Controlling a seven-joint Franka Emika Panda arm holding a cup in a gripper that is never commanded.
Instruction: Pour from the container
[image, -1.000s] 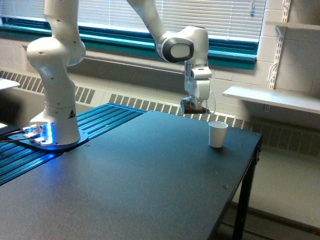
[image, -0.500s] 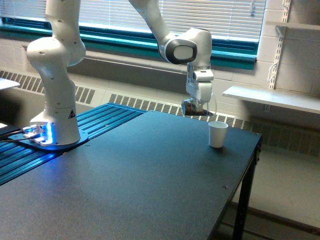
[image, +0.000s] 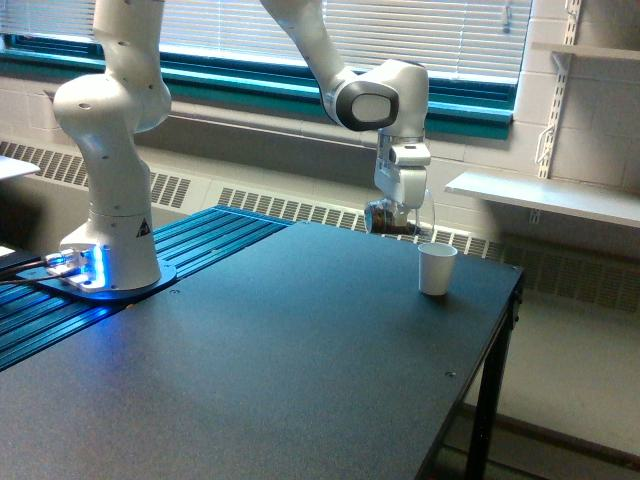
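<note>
I am seeing the jaws clamping the container (image: 393, 218), a small clear cup that is lying tilted over on its side, with brown contents showing through it. The gripper (image: 397, 212) is pointing nearly level from the wrist, holding that cup in the air above the dark table (image: 260, 370) and apart from it. Its mouth is, I think, pointing toward the exterior view's right, though the clear rim is hard to make out against the wall. Just beside and lower, to the exterior view's right, a white paper cup (image: 436, 268) is standing upright on the table near its far corner. The arm's white base (image: 110, 235) is sitting well apart on the exterior view's left.
</note>
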